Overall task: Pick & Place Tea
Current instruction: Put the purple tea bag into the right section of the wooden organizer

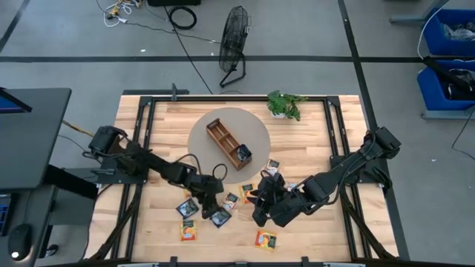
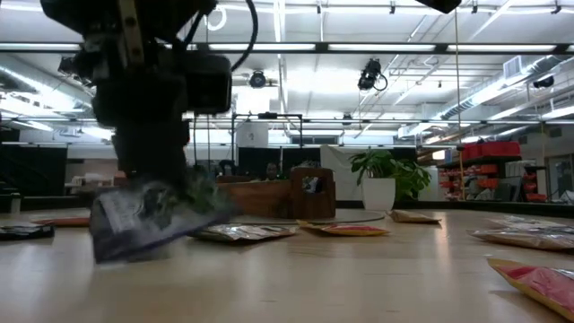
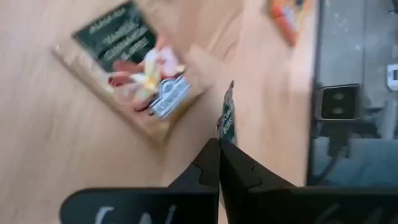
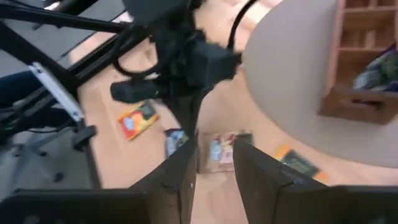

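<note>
Sachet edge-on between left gripper fingertips

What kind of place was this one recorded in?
Most likely a robotics lab or workshop in an open industrial hall: a framed wooden table, blue storage bins, a floor fan, loose cables on the concrete floor, and strip lights overhead.

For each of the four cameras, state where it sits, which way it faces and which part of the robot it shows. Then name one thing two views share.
High: overhead, looking down; both arms, wooden tray.
Low: table height, looking level; left gripper on a tea sachet.
Left wrist: faces the tabletop; own shut fingers pinching the sachet's edge.
Right wrist: faces the left arm; own fingers.
Shared: the tray, high and right wrist views.
</note>
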{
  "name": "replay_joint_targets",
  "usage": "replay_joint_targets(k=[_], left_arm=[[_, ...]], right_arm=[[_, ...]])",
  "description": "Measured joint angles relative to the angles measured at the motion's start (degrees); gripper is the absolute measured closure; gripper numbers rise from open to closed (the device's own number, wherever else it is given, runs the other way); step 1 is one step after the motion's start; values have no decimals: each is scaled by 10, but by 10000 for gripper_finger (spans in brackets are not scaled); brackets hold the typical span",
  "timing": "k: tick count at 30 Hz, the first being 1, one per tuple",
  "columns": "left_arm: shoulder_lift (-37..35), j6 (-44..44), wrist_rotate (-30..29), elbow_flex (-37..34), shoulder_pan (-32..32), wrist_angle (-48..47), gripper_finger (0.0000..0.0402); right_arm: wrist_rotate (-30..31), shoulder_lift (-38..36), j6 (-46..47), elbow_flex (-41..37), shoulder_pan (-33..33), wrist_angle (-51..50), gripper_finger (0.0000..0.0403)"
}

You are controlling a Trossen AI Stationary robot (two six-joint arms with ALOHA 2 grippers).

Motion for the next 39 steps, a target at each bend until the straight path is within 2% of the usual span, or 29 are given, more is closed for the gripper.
replay_joint_targets(k=[8,12,18,21,26,31,39], left_arm=[[-104,-7,-4,7,23,1,400],[-141,-7,-4,28,35,-9,401],[-156,28,-10,66,38,-47,401],[-155,45,-11,78,38,-90,401],[-156,58,-8,81,34,-90,401],[-156,68,10,81,31,-89,401],[-156,84,34,81,37,-82,401]], right_arm=[[-158,0,-17,0,-43,60,289],[-202,0,-23,0,-71,66,289],[-266,0,-40,0,-109,103,284],[-274,0,-44,0,-120,128,269],[-283,0,-41,0,-130,119,237],[-336,0,-28,0,-129,116,210],[-333,0,13,0,-132,111,212]])
